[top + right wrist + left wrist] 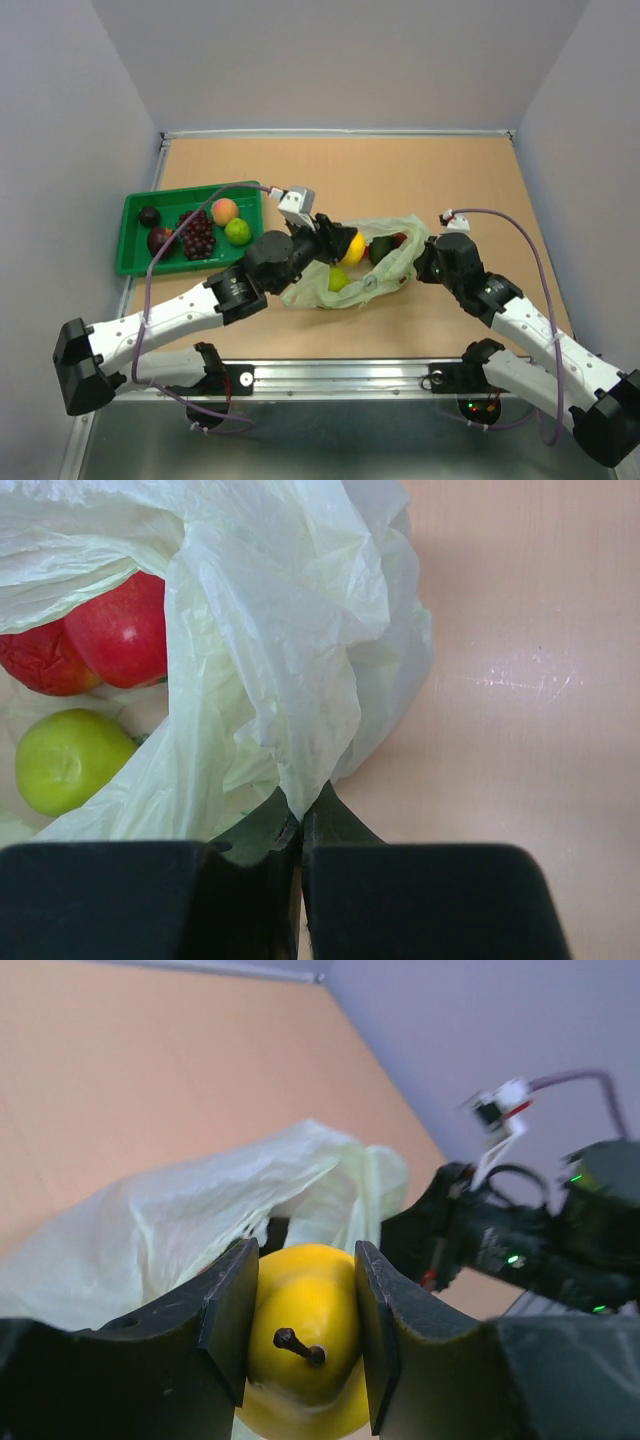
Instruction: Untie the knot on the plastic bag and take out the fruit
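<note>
As viewed from the near edge of the table [480, 180], the right gripper [300, 830] was clenched on a fold of the plastic bag [270, 630], holding its rim raised above the tabletop. Just beyond it, inside the open mouth, I noted a red apple [125, 630], a small red fruit [40, 660] touching it, and a lime-green fruit [65, 760] nearer the wrist camera. No tied knot showed in any view; I judged it undone. Across the bag, the left gripper [305, 1330] was grasping the yellow pear [300, 1360], one finger on each flank and the stem facing its camera, at the bag's left opening. I judged the step in hand to be drawing this pear out. To do it well, I would lift straight up and away from the film before swinging left, hold the right-hand pinch firm so the bag cannot follow, and watch that no plastic is trapped under a finger. The pear's smooth, tapering skin could slip, so the squeeze should not slacken. Farther off to the left stood the green tray [128, 232], holding grapes [197, 233] and a peach [225, 210], the likely place to set it down.
</note>
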Tool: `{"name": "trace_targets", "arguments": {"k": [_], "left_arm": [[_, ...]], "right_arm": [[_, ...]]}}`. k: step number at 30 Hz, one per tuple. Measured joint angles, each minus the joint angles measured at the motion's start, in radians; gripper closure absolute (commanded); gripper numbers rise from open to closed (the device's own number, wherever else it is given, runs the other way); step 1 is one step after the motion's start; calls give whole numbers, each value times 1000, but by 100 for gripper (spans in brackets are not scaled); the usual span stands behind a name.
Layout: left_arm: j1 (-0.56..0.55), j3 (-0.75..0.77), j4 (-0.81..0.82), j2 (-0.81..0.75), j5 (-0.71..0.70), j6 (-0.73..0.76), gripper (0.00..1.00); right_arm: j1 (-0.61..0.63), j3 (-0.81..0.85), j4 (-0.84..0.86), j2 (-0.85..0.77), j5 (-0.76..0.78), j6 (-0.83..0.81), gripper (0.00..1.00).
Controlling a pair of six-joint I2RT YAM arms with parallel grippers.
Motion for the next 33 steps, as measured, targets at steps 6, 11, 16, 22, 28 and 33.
{"name": "trace_targets", "arguments": {"k": [6, 11, 16, 22, 28, 33], "left_arm": [[199, 138, 28, -37, 101, 46, 100], [525, 187, -100, 5, -1, -50, 100], [860, 102, -201, 95, -31, -132, 100], [978, 48, -278, 219, -71, -161, 35], [977, 44, -304, 235, -107, -174, 7], [969, 42, -312, 193, -105, -171, 7]], "right_arm": [[0, 0, 0, 0, -2, 0, 100], [0, 0, -1, -22, -12, -3, 100], [0, 0, -1, -45, -25, -6, 100], [0, 0, -1, -50, -35, -11, 100], [0, 0, -1, -51, -42, -12, 100], [0, 0, -1, -52, -43, -17, 99]]}}
